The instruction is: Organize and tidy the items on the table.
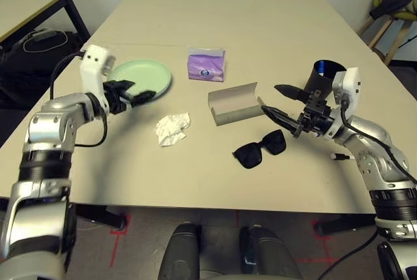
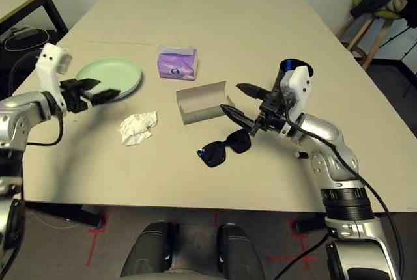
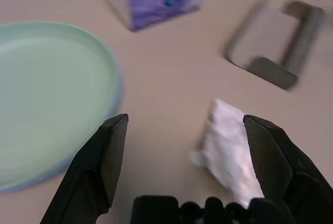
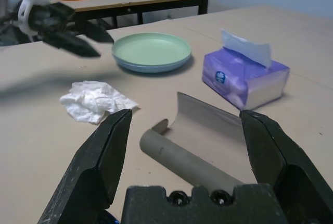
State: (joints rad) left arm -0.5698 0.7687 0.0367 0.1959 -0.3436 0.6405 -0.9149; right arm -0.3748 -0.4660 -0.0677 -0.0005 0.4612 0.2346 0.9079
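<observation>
A pale green plate (image 1: 140,77) lies at the left of the table (image 1: 215,19), stacked on a pale blue one (image 4: 151,67). My left gripper (image 1: 143,91) hovers open and empty over the stack's near rim. The crumpled white tissue (image 1: 172,128) lies just in front of it. The purple tissue packet (image 1: 206,64) stands in the middle. Beside it the grey glasses case (image 1: 234,104) lies open, and my right gripper (image 1: 270,98) hangs open at its right end. Black sunglasses (image 1: 259,150) lie in front of the case. The black cup (image 1: 324,75) stands behind my right wrist. A white pen (image 1: 340,157) lies under the right forearm.
A smaller table with black legs (image 1: 32,6) stands at the far left, with a dark bag and cables (image 1: 39,45) beside it. A wooden stool (image 1: 391,32) stands at the far right. The table's front edge runs close under both forearms.
</observation>
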